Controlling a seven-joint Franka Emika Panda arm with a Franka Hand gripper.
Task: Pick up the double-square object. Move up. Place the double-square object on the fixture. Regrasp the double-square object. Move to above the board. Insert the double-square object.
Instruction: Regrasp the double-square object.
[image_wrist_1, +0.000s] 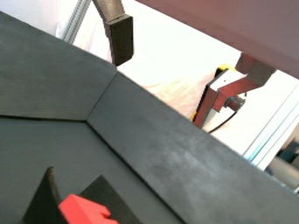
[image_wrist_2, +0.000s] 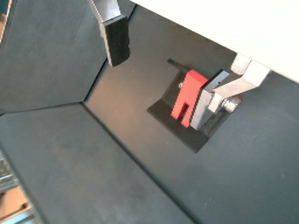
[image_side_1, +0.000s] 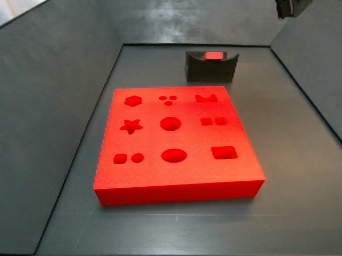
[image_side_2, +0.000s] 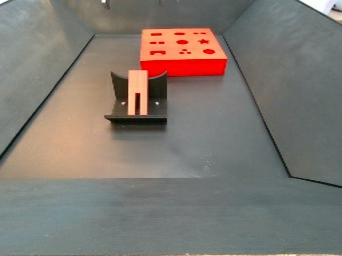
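The double-square object (image_side_2: 139, 92), a small red peg, stands in the dark fixture (image_side_2: 135, 118) on the floor, apart from the board (image_side_2: 183, 52). Both side views show it there: object (image_side_1: 211, 56), fixture (image_side_1: 210, 70), board (image_side_1: 174, 140). My gripper (image_side_1: 287, 6) hangs high above and to one side of the fixture, only its tip in view. In a wrist view the gripper (image_wrist_2: 162, 89) is open and empty, with the object (image_wrist_2: 187, 94) on the fixture (image_wrist_2: 193, 131) far below, beside one finger (image_wrist_2: 218, 98). The object (image_wrist_1: 82, 210) shows at the edge under the open gripper (image_wrist_1: 170, 79).
Sloping dark grey walls (image_side_1: 60, 90) ring the floor on all sides. The board has several shaped cutouts, among them a star (image_side_1: 132, 127) and a hexagon (image_side_1: 131, 100). The fixture stands near one wall (image_side_1: 201, 25), a short way from the board's end.
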